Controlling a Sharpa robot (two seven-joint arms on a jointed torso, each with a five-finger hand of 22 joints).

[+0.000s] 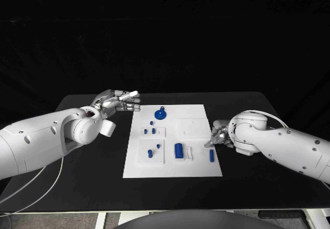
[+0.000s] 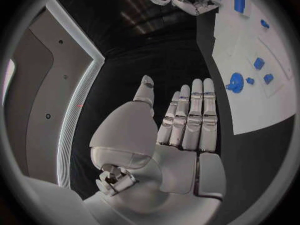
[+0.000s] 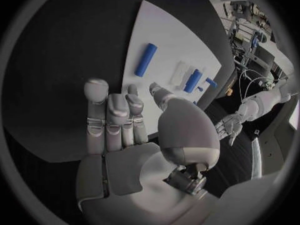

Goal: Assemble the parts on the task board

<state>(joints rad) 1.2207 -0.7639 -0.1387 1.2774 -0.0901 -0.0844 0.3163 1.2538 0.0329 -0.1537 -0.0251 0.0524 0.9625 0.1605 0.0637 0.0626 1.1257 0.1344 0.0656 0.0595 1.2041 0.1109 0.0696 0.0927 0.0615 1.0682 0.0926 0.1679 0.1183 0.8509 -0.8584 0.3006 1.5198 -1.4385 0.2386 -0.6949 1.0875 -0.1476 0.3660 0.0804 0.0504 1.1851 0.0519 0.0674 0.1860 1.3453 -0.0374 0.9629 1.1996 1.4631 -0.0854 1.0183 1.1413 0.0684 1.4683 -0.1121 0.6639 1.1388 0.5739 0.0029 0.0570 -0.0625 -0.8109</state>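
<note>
In the head view the right hand [image 1: 217,135] is mostly hidden behind its own wrist housing at the task board [image 1: 196,169]'s right edge, so whether its fingertips touch the board cannot be told. The small blue parts [image 1: 149,127] on the board's left half are too small to make out by shape. In the left wrist view the board [image 2: 250,105] is cut off by the circle's rim (its near end is lost there), and in the right wrist view the right hand [image 3: 125,130] covers part of the board [image 3: 164,40].
</note>
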